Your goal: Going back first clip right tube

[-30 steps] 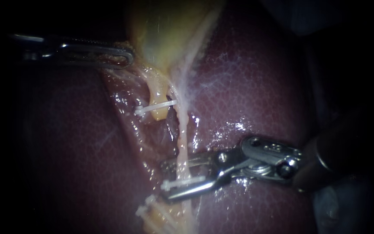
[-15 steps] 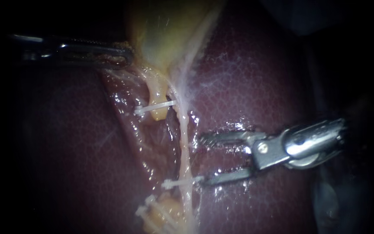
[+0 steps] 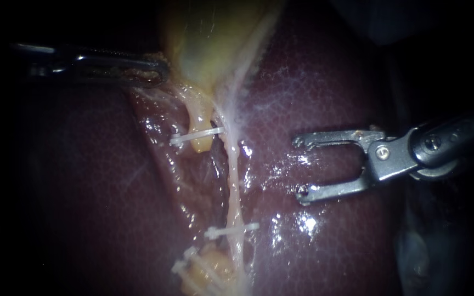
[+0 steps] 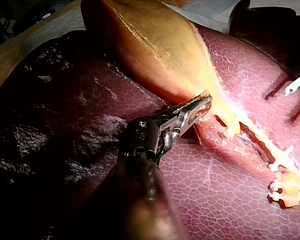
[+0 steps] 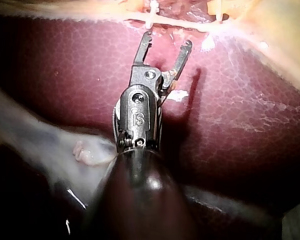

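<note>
The gallbladder (image 3: 215, 33) runs off the endoscope view's top edge, the lowest clips (image 3: 182, 267) off its bottom edge; the shafts of the left instrument (image 3: 163, 70) and right instrument (image 3: 300, 167) sink into darkness.

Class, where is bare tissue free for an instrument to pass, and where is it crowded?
Free: dark-red liver between the pale thin tube and the right silver instrument, whose jaws stand open. Crowded: the tube's white clips, and where the left instrument grips the yellow gallbladder.
</note>
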`<state>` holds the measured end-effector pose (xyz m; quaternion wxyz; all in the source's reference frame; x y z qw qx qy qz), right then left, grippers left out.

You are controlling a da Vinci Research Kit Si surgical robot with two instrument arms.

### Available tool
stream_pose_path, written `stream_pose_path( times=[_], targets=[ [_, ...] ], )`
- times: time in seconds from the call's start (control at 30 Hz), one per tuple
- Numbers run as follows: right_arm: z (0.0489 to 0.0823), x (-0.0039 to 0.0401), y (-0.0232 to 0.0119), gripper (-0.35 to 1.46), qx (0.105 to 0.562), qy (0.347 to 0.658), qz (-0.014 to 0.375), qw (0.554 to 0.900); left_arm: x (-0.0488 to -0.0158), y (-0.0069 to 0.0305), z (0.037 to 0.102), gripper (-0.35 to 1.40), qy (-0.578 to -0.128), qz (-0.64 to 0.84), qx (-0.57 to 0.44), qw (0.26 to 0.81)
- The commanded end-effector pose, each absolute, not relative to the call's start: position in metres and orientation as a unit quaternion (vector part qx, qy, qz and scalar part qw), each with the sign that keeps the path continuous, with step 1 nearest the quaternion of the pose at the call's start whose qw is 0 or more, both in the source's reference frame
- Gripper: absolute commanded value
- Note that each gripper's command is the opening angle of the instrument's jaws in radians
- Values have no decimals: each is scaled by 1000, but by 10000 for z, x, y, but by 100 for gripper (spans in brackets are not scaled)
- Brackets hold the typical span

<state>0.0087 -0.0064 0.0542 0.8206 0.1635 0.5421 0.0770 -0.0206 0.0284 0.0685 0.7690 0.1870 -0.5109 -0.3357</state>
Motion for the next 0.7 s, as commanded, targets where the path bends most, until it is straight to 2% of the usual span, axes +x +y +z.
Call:
stream_pose_path(
  times=[0.03, 0.5, 0.7],
  targets=[
    [543, 87, -64, 50, 163, 542, 77, 821, -208, 283, 688, -35, -511, -336, 186, 769],
    [543, 85, -65, 50, 163, 541, 78, 821, -233, 273, 738, -35, -512, -334, 195, 767],
    [543, 85, -65, 50, 163, 541, 78, 821, -233, 273, 750, -35, -509, -337, 200, 766]
  ],
)
